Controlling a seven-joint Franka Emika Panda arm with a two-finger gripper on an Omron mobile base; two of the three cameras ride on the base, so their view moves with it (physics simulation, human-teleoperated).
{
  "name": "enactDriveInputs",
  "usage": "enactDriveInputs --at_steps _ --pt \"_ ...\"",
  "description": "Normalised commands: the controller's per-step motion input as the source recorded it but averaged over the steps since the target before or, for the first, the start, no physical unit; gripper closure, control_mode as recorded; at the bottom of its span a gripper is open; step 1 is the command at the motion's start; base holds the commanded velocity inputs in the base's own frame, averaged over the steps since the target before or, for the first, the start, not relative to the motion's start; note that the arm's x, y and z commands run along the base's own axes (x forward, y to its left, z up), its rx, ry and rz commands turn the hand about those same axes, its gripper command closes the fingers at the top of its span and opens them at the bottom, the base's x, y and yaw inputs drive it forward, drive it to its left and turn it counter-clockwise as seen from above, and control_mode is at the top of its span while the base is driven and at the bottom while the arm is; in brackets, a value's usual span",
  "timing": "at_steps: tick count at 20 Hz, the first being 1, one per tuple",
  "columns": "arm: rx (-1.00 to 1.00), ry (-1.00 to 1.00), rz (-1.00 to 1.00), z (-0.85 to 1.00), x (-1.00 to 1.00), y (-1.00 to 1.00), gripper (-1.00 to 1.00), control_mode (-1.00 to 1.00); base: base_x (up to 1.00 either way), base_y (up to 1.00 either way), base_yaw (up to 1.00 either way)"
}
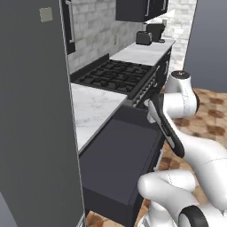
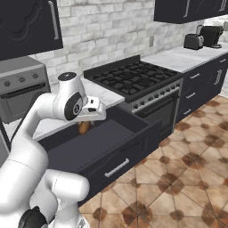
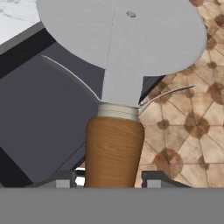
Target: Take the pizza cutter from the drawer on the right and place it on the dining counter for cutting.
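Orange-brown handle of the pizza cutter (image 3: 114, 151) sits clamped between the fingers (image 3: 61, 180), above the open drawer (image 2: 95, 149). Recommendation: lift clear of its front wall, keep the wheel level.

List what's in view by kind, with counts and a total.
Pizza cutter: 1
Open drawer: 1
Stove: 1
Toaster: 1
Coffee maker: 1
Total: 5
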Motion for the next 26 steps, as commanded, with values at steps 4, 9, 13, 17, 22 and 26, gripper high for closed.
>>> enactDriveInputs --at_steps 4,9,13,17,22,26 --pt "0.02 -0.11 -0.02 0.0 -0.32 -0.01 1.0 -1.0 0.0 0.0 0.0" --pt "0.07 0.0 -0.07 0.16 -0.21 0.0 1.0 -1.0 0.0 0.0 0.0" --pt "0.09 0.0 -0.11 0.07 -0.13 0.0 1.0 -1.0 0.0 0.0 0.0" --pt "0.05 0.0 -0.1 0.02 -0.01 0.0 1.0 -1.0 0.0 0.0 0.0" --pt "0.01 0.0 -0.08 0.06 0.0 0.0 1.0 -1.0 0.0 0.0 0.0" --pt "0.0 0.0 -0.01 0.01 0.0 0.0 1.0 1.0 0.0 0.0 0.0"
